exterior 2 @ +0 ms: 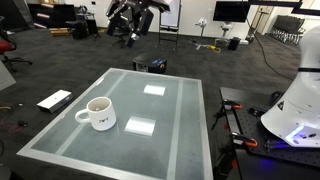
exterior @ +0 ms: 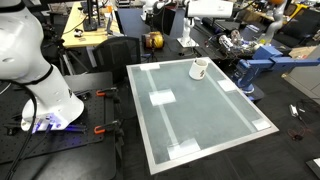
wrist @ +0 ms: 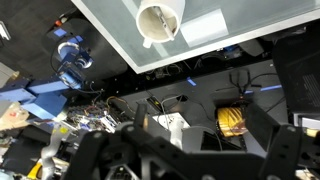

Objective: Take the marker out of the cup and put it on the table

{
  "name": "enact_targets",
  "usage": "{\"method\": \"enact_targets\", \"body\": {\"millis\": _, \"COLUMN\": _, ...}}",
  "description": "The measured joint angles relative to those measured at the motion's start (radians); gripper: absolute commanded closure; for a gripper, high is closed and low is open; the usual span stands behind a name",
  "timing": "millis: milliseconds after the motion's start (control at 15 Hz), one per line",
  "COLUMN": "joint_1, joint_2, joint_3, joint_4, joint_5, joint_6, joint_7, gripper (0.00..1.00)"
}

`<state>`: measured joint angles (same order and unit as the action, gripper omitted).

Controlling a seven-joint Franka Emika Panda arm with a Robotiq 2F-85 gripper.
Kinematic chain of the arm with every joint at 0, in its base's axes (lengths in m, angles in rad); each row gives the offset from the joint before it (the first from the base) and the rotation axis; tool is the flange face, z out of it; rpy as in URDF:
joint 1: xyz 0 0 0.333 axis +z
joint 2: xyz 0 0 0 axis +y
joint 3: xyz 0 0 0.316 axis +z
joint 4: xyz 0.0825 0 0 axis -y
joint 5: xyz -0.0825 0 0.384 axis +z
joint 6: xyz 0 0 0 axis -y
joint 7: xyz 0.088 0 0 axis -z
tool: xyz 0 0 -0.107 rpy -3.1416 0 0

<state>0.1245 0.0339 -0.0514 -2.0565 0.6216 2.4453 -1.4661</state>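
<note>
Gripper [wrist: 190,160] hangs high, jaws spread ready for the reach, well apart from the upright cup [wrist: 160,20] on the table [wrist: 110,20].

A large square table [exterior: 205,120] [exterior 2: 175,110] with a pale grey-green glossy top and silver rim is carrying a small white ceramic cup [exterior: 199,69] [exterior 2: 99,113] [wrist: 160,20], which is standing upright near one edge. White light reflections are showing on the surface.

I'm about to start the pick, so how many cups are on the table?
1. The cup stands upright on the table, close to one edge, and shows in both exterior views. Nothing on the tabletop looks able to hide another.
</note>
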Motion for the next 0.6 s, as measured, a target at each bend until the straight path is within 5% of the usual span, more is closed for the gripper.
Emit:
{"method": "enact_targets", "body": {"millis": 267, "joint_1": -0.049, "joint_2": 0.120, "joint_3": 0.050, "joint_4": 0.124, "joint_5": 0.120, "joint_6": -0.055, "joint_7": -0.283, "gripper": 0.00}}
{"method": "enact_targets", "body": {"millis": 600, "joint_1": -0.116, "joint_2": 0.290, "joint_3": 0.094, "joint_4": 0.318, "joint_5": 0.097, "joint_6": -0.232, "joint_7": -0.448, "gripper": 0.00}}
